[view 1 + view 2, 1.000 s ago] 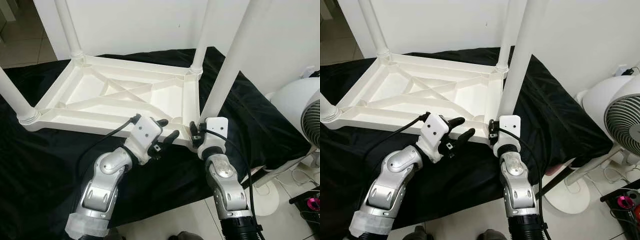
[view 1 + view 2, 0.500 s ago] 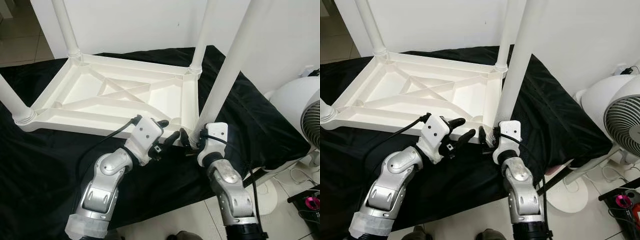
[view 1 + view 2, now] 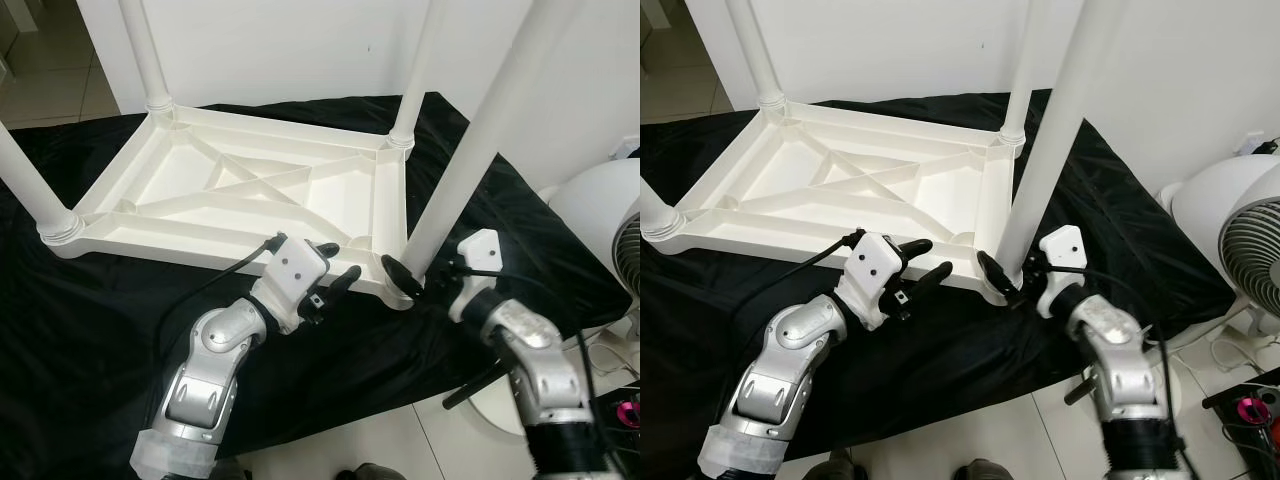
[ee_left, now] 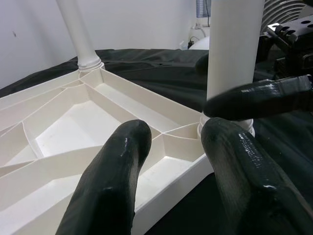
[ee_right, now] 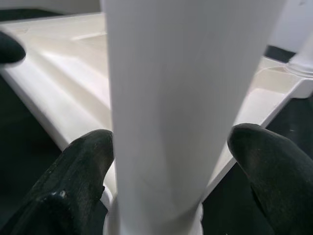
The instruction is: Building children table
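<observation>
Four legs up, white children's table (image 3: 250, 185) lies inverted on black cloth (image 3: 90, 300). Right claw (image 3: 1005, 275) straddles near-corner leg (image 3: 470, 160) at its base, fingers spread, not clenched. Left claw (image 3: 335, 275) released, just beside table's near rim.

table (image 3: 250, 190): smooth white plastic (slightly glossy) | cloth (image 3: 90, 320): matt black fabric

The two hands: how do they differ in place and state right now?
The right hand has its fingers on either side of the near white leg, low by its base; the left hand grips nothing. The right hand reaches in from the side of the tabletop; the left hand hovers at its near edge. Both are open, with black fingers.
</observation>
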Robot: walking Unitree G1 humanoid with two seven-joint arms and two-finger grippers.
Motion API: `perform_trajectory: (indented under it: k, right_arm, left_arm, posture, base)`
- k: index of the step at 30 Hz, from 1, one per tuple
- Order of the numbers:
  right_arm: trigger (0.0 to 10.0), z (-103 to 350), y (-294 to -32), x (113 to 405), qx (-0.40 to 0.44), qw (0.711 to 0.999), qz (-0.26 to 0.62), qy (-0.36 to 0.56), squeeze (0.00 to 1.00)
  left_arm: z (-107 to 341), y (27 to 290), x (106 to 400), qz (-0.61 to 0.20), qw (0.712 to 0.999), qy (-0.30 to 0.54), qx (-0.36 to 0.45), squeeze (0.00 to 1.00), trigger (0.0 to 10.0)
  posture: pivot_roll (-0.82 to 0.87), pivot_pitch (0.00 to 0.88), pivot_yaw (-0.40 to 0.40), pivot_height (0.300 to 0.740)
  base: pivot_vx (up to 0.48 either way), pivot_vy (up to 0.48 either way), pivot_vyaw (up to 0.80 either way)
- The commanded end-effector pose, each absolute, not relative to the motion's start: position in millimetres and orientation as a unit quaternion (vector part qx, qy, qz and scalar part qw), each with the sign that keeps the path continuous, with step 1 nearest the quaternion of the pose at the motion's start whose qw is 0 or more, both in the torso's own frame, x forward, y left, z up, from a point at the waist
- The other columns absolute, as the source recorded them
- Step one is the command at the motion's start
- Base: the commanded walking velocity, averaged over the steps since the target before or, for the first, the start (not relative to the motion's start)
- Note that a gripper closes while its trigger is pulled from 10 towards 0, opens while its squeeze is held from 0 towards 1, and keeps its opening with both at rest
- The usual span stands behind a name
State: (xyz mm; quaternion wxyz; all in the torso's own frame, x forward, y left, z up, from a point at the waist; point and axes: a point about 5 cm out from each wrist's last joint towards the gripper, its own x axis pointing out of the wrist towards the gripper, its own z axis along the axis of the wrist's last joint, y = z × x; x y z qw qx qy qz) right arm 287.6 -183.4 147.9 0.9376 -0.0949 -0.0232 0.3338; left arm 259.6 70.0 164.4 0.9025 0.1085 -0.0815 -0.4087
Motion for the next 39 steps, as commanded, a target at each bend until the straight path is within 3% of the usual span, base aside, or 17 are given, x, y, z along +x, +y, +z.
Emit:
perform_trajectory:
  k: [1,9,25,26,27,28,29,39]
  right_arm:
    - [10.0,143.8,-181.0,289.5,-0.1,0.924,0.369,-0.011,0.0]
    - [10.0,145.3,-180.0,301.9,-0.119,0.902,0.414,-0.006,0.0]
    - [10.0,134.7,-180.0,297.8,-0.119,0.894,0.432,-0.012,0.0]
    - [5.1,134.3,-179.7,298.7,-0.124,0.892,0.435,-0.014,0.0]
    - [3.1,133.4,-177.9,300.1,-0.125,0.89,0.438,-0.013,0.0]
    - [3.1,133.4,-177.9,300.1,-0.125,0.89,0.438,-0.013,0.0]
    - [0.0,131.7,-175.5,303.0,-0.125,0.889,0.441,-0.01,0.0]
    - [0.0,121.6,-174.7,301.9,-0.113,0.894,0.434,0.017,0.0]
  left_arm:
    - [163.6,72.1,263.4,-0.371,0.918,-0.082,0.112,0.0,10.0]
    - [163.4,73.3,262.4,-0.377,0.915,-0.081,0.12,0.0,10.0]
    - [163.7,73.4,261.8,-0.381,0.913,-0.079,0.12,0.0,10.0]
    - [163.7,73.4,262.1,-0.382,0.913,-0.078,0.12,0.0,10.0]
    - [163.4,72.9,262.3,-0.385,0.912,-0.078,0.121,0.0,10.0]
    - [163.4,72.9,262.3,-0.385,0.912,-0.078,0.121,0.0,10.0]
    - [163.4,71.9,262.5,-0.388,0.91,-0.077,0.121,0.0,10.0]
    - [164.6,71.0,263.3,-0.385,0.912,-0.08,0.12,0.0,10.0]
  posture:
    - [-0.05,0.006,-0.027,0.74]
    - [-0.04,0.009,-0.03,0.74]
    - [-0.05,0.024,-0.011,0.74]
    - [-0.05,0.024,-0.011,0.74]
    - [-0.05,0.024,-0.011,0.74]
    - [-0.05,0.024,-0.011,0.74]
    - [-0.05,0.028,-0.007,0.74]
    - [-0.05,0.035,-0.018,0.74]
  base:
    - [0.0,0.0,0.0]
    - [0.0,0.0,0.0]
    - [0.0,0.0,0.0]
    - [0.0,0.0,0.0]
    - [0.0,0.0,0.0]
    - [0.0,0.0,0.0]
    - [0.0,0.0,0.0]
    - [0.0,0.0,0.0]
